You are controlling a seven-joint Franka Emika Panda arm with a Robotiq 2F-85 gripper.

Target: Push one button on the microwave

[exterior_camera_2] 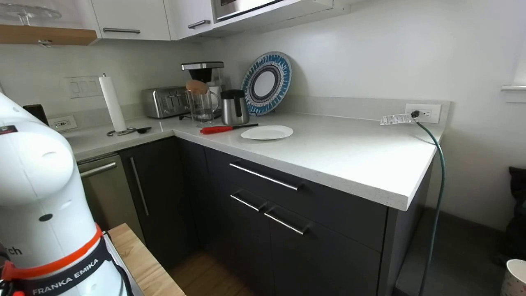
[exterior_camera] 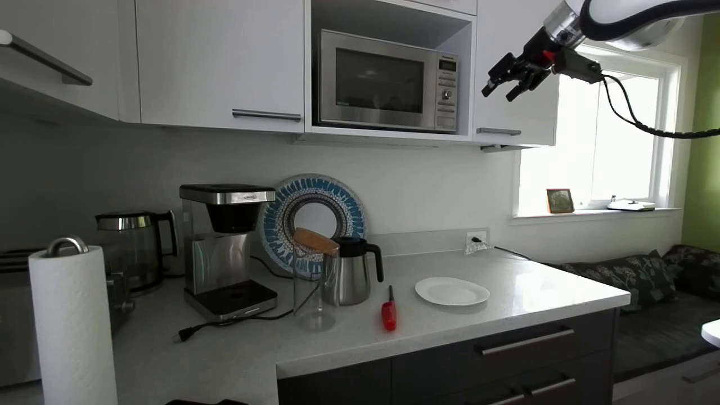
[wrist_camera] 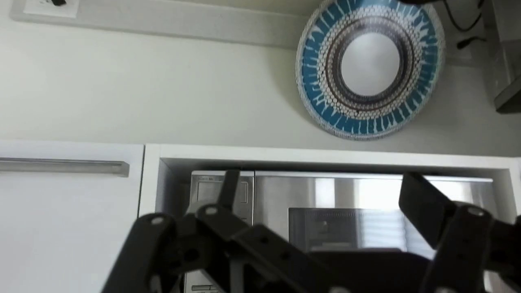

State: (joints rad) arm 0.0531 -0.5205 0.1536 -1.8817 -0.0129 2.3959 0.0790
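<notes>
Below the microwave (exterior_camera: 379,80), the pale bench (exterior_camera: 531,275) carries a white plate (exterior_camera: 451,291), window (exterior_camera: 624,146) at right; the gripper (exterior_camera: 499,93) hangs released, jaws apart.

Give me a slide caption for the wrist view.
Scene inverted: microwave seen past the open gripper, blue-patterned disc in frame.

Kitchen, white wall cabinets (exterior_camera: 222,59), microwave (exterior_camera: 379,81) in an open niche (exterior_camera: 388,19), coffee maker (exterior_camera: 219,261), toaster (exterior_camera_2: 164,102), pale countertop (exterior_camera_2: 349,142)
</notes>
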